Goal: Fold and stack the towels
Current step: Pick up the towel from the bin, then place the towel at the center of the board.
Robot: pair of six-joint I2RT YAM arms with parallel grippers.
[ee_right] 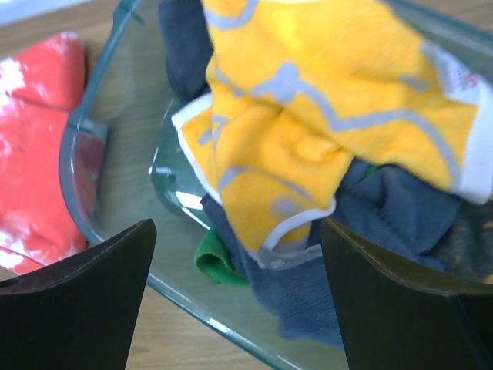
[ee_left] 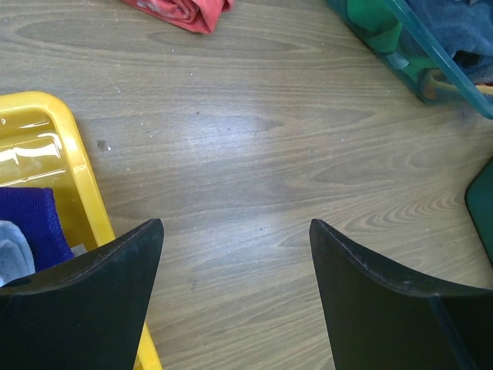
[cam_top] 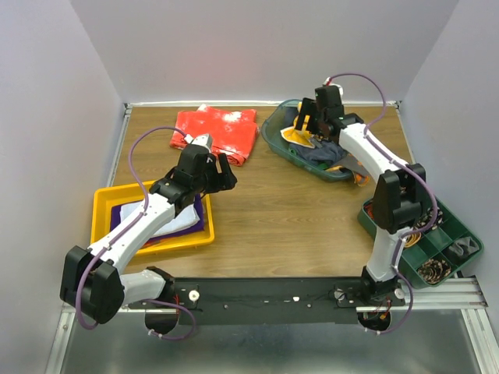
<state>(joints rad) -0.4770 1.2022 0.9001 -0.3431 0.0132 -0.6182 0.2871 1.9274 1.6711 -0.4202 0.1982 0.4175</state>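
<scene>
A clear green bin [cam_top: 281, 144] at the back right holds loose towels. A yellow-and-grey towel [ee_right: 308, 131] lies on top, over dark navy ones [ee_right: 323, 301] and a bright green one [ee_right: 216, 258]. My right gripper [ee_right: 239, 262] is open just above this pile, near the bin's rim [ee_right: 115, 193]; it also shows in the top view [cam_top: 308, 125]. A yellow tray [cam_top: 105, 204] at the left holds folded purple [ee_left: 27, 223] and white [ee_left: 11, 250] towels. My left gripper [ee_left: 235, 254] is open and empty over bare table just right of the tray; it shows in the top view too [cam_top: 218, 173].
A red white-speckled cloth [cam_top: 218, 128] lies at the back centre. A dark green parts tray [cam_top: 444, 245] with small items stands at the right front. The wooden table [cam_top: 288, 226] is walled on three sides.
</scene>
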